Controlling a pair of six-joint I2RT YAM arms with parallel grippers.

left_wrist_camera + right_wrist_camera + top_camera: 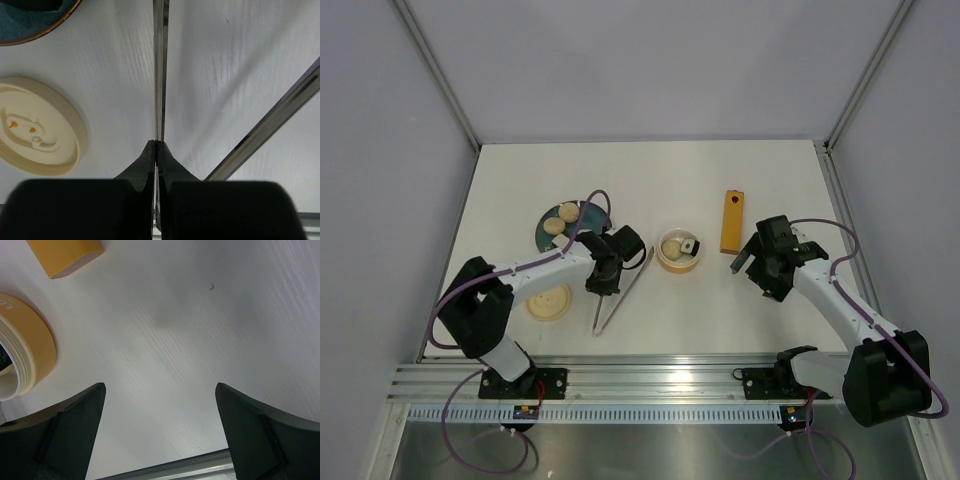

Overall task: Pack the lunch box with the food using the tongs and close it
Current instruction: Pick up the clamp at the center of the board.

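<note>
My left pincer (157, 145) is pressed together on one thin arm of the tongs (161, 75). The other arm splays off to its right, free and outside the grip. That is my main worry: holding a single arm, I cannot squeeze the tongs shut. The narrow strip could also twist or slide between my pads once the tongs leave the desk (520, 180).

Two buns (569, 212) wait on the dark plate (25, 22), ahead and to the left of this pincer. Reaching them means swinging the long tongs around, and a loose hold could drop them or knock a bun off.

The lunch box (37, 347) stands between my two pincers, close on the left of my right pincer (160, 387), which gapes wide and holds nothing. The box holds one bun (671, 247) and a dark item I cannot identify. If that item sits high, the lid (40, 132), lying to the left of my left pincer, may not seat. The orange block (731, 222) lies just ahead of my right pincer and could get nudged.
</note>
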